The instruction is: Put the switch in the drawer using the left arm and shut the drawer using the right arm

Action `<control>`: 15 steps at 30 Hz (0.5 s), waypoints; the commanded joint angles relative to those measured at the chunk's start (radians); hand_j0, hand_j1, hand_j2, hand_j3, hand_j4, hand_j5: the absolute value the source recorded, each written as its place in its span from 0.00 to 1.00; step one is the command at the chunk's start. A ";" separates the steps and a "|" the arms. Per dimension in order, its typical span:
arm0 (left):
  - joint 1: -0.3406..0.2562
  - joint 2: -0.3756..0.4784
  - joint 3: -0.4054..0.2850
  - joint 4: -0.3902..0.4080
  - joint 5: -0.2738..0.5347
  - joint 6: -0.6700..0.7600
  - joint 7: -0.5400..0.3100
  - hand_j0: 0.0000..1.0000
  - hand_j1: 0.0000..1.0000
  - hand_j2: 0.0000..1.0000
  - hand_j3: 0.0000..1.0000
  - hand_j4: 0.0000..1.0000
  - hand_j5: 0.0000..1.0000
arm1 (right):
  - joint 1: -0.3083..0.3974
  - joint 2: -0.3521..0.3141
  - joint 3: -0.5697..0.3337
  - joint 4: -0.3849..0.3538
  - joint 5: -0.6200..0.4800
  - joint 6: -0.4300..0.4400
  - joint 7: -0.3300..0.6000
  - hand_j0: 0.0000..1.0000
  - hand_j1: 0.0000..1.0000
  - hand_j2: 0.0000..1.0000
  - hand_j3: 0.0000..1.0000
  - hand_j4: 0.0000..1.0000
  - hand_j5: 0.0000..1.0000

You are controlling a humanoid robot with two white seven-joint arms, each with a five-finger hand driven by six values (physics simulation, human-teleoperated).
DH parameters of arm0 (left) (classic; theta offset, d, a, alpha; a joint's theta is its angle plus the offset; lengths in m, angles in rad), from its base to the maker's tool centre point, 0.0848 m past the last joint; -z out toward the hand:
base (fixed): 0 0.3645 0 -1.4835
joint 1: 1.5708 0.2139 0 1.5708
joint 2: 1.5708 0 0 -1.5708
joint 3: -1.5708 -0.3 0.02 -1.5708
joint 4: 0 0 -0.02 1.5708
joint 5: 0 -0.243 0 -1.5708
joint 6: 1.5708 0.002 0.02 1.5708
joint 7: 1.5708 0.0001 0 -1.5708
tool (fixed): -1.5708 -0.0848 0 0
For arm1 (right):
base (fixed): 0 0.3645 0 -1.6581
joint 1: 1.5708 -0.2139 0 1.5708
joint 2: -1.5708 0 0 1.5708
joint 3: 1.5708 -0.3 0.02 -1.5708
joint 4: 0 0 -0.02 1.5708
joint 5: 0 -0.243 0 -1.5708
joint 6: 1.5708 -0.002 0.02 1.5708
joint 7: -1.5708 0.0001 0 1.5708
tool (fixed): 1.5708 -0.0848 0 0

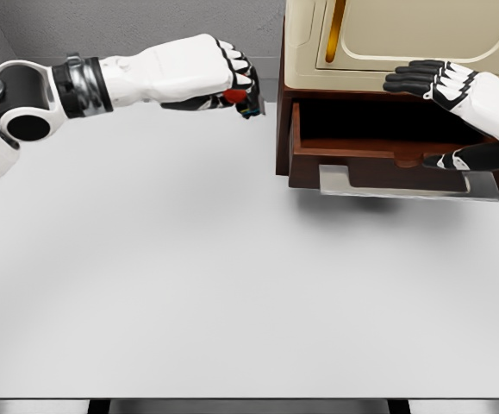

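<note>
— Reaching in from the left, the left hand has its fingers curled around the switch, a small red and dark thing. Where is it from the drawer?

— Left of it, raised over the white surface, just short of the cabinet.

— And the drawer?

— Pulled out, its dark inside showing, grey handle in front.

— The right hand?

— Fingers spread, in the air over the open drawer, thumb down by the drawer's front edge, gripping nothing.

right hand over open drawer
</note>
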 commanded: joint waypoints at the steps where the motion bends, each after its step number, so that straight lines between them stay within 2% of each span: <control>1: 0.000 -0.004 0.001 0.002 0.005 0.001 0.001 0.48 0.48 0.48 0.48 0.48 0.48 | 0.000 -0.001 -0.001 0.000 -0.005 -0.001 -0.001 1.00 1.00 1.00 1.00 1.00 1.00; 15: -0.020 -0.047 0.000 -0.004 0.010 0.001 0.001 0.48 0.48 0.48 0.48 0.48 0.48 | 0.000 0.002 -0.001 0.000 -0.007 -0.001 -0.001 1.00 1.00 1.00 1.00 1.00 1.00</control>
